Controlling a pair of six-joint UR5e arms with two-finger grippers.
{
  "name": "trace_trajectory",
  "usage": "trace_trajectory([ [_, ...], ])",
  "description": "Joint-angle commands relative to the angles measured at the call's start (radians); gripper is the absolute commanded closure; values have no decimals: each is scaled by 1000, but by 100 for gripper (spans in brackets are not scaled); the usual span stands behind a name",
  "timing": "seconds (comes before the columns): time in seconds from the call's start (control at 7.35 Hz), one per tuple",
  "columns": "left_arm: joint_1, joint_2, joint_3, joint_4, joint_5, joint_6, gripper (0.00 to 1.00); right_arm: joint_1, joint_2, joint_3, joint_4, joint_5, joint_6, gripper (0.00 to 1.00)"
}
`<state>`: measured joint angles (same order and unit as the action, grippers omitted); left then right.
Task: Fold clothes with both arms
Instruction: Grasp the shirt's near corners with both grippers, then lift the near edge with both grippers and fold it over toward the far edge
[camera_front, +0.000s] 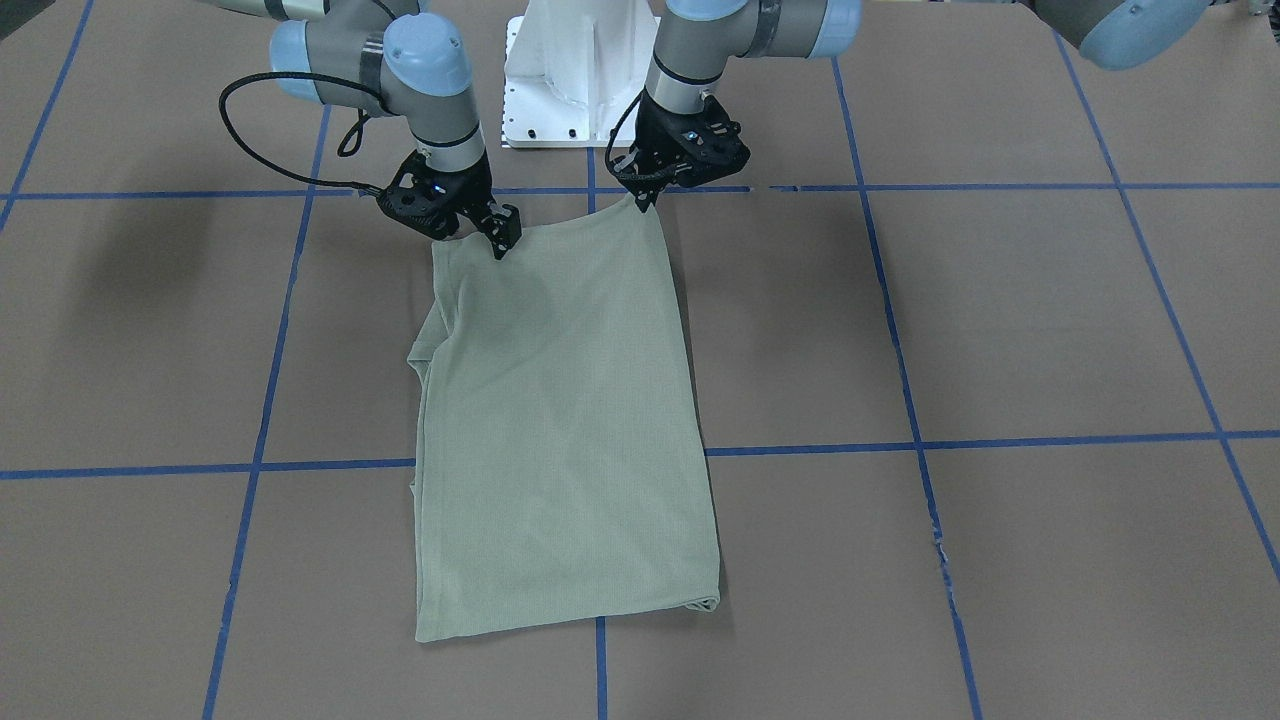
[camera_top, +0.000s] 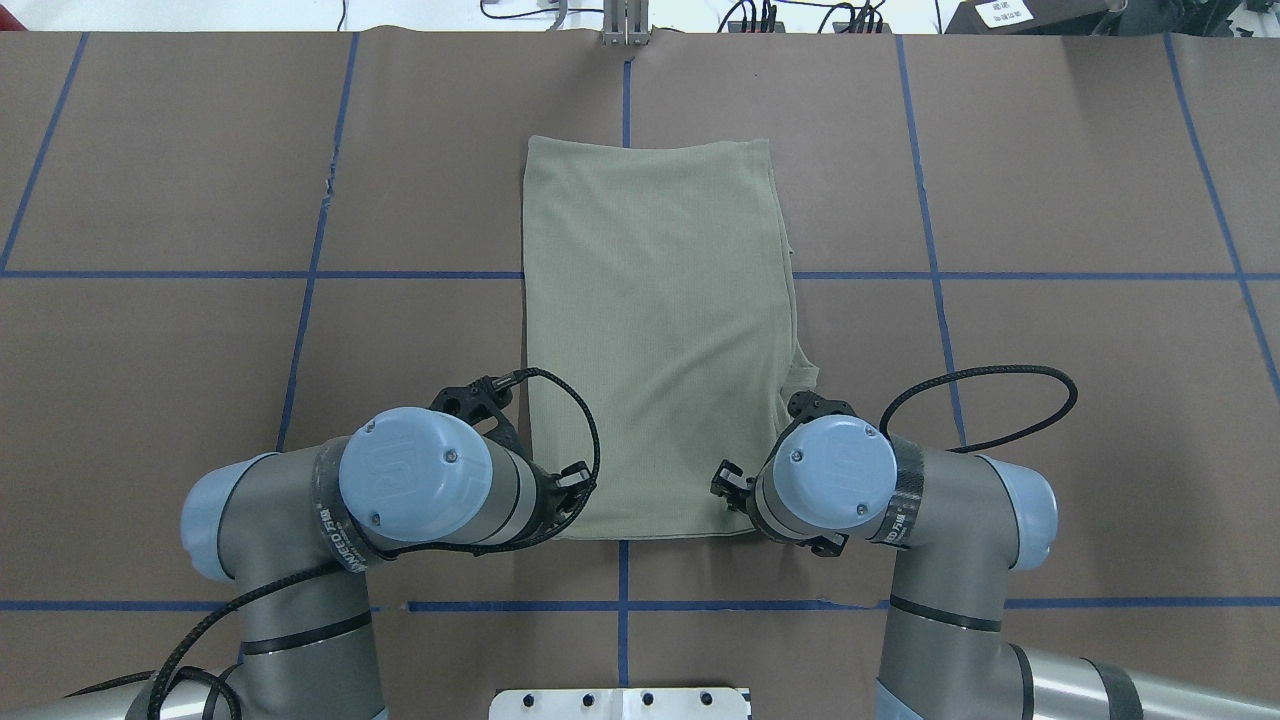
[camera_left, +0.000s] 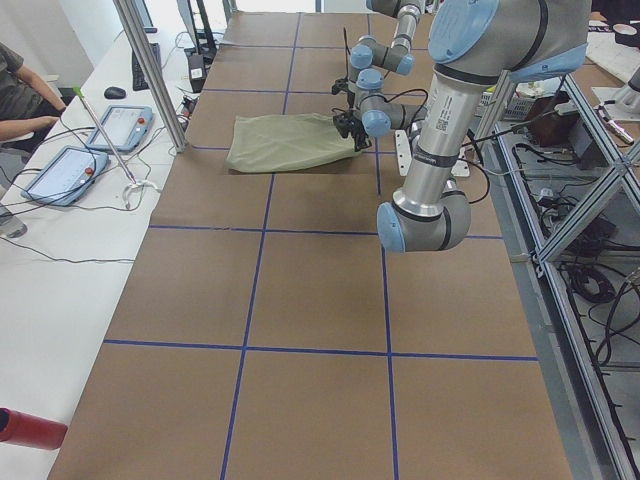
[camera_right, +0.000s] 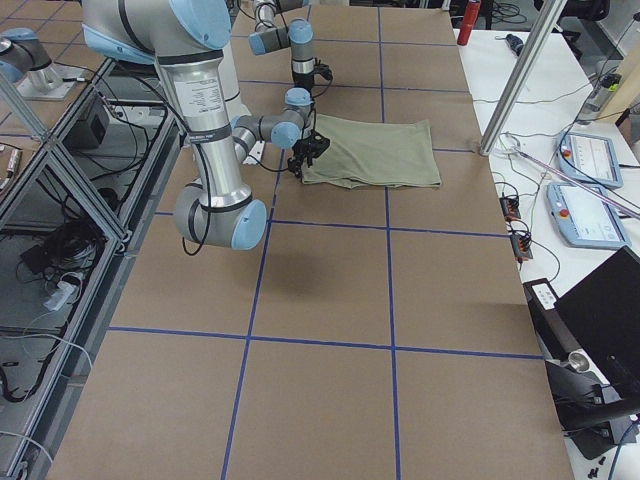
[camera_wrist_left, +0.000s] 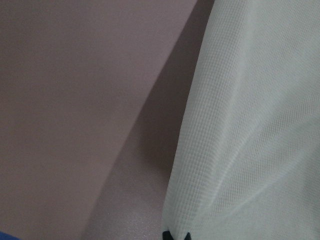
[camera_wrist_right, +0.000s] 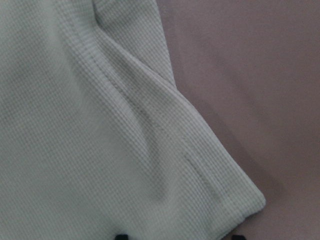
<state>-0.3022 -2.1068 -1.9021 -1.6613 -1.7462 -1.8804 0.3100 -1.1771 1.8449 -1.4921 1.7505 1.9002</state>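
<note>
The pale sage-green shirt (camera_front: 560, 420) (camera_top: 650, 300) lies folded into a long rectangle on the brown table, its short edge toward the robot. My left gripper (camera_front: 641, 200) is shut on the near corner on its side and lifts it into a small peak. In the left wrist view its fingertips (camera_wrist_left: 176, 235) meet on the cloth's edge (camera_wrist_left: 250, 125). My right gripper (camera_front: 500, 243) is at the other near corner, jaws spread wide. In the right wrist view that gripper (camera_wrist_right: 179, 236) is open over the seamed corner (camera_wrist_right: 75, 125). Both wrists hide the fingers in the overhead view.
The white pedestal base (camera_front: 575, 80) stands just behind the shirt. Blue tape lines (camera_front: 900, 440) grid the table. Beside the table are a metal post (camera_left: 150, 70), teach pendants (camera_left: 85, 150), a seated person (camera_left: 20, 90) and a red cylinder (camera_left: 30, 428).
</note>
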Motion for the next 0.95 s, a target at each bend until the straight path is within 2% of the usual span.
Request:
trace_trajectory([
  [0.0,0,1,-2,0,1,-6,100,0,-1,4,0,1,3,99],
  [0.41,0,-1,-2,0,1,-8,100,1,7,14,0,-2,25,100],
  [0.54,3,-1,0,0,1,-8,100,0,10,16,1,-12,102,100],
  [0.82,3,-1,-3,0,-1,-8,100,10,7,63,0,-8,105,100],
])
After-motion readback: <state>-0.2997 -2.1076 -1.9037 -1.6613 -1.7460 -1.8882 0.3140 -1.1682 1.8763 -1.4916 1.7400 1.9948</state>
